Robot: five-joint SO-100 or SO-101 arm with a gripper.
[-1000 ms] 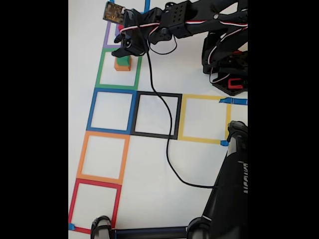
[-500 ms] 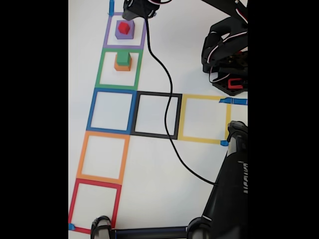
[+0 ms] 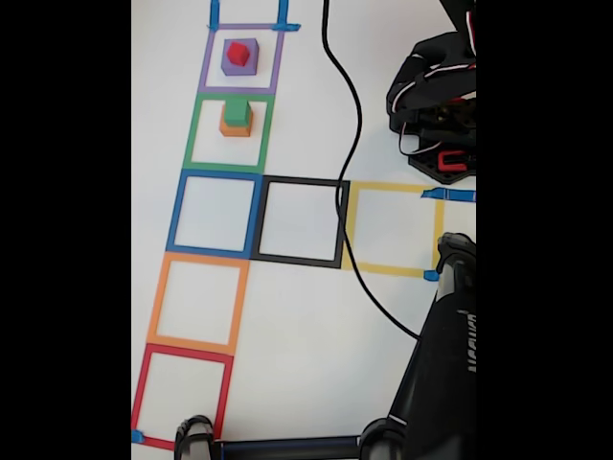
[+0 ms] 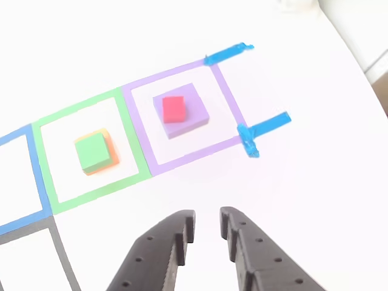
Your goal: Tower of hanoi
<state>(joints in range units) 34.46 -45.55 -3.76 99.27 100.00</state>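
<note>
At the 12 o'clock end of the fixed view: a column of tape squares runs down the white table [image 3: 287,316].
Purple tape square [image 3: 239,57]: topmost in the column, with two blue tape strips [image 3: 247,13] at its 12 o'clock edge.
Purple block [image 3: 238,59]: sits inside the purple square.
Red block [image 3: 239,53]: rests on top of the purple block.
Green tape square [image 3: 228,132]: just at 6 o'clock of the purple one.
Orange block [image 3: 234,126]: inside the green square.
Green block [image 3: 238,112]: stacked on the orange block.
Other squares: blue, orange and red continue toward 6 o'clock; black and yellow branch toward 3 o'clock from the blue one.
Black cable [image 3: 347,172]: trails from 12 o'clock across the black and yellow squares toward 5 o'clock.
Arm base [image 3: 436,105]: at 2 o'clock, well apart from the blocks.

Other view, looking down past the gripper:
Gripper [image 4: 206,227]: at 6 o'clock, jaws a narrow gap apart, holding nothing, above bare table.
Red block [image 4: 173,109]: on the purple block [image 4: 193,112], at 12 o'clock of the fingertips, inside the purple square [image 4: 227,91].
Green block [image 4: 93,151]: on the orange block [image 4: 111,159], at 10 o'clock, inside the green square [image 4: 134,133].
</note>
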